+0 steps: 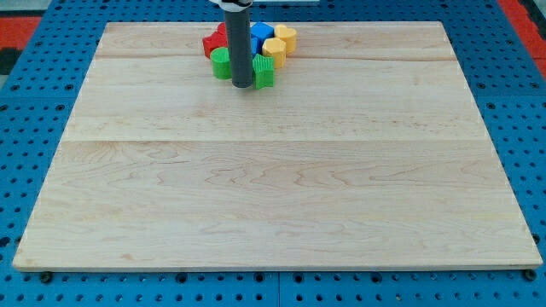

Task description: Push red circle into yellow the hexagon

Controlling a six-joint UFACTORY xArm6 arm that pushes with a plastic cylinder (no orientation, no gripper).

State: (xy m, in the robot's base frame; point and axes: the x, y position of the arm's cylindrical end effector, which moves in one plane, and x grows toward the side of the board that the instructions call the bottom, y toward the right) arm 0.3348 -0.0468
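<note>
Pale wooden board [273,170], smooth planks with visible grain, lying on blue perforated table [26,128]. Small plastic blocks crowding together near view's top: red block [212,43], shape unclear, at cluster's left; green round block [222,62]; green block [264,72]; blue block [260,34]; yellow hexagon-like blocks [274,49] and [286,37]. Dark straight rod standing in front of cluster, hiding its middle; my tip [242,86] resting between green blocks. No jaws on rod, nothing clamped.

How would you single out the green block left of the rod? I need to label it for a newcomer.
On the wooden board, look at the block cluster near the view's top edge. At the cluster's lower left sits the green block, just left of my tip; red lies above it, another green right of the rod.
</note>
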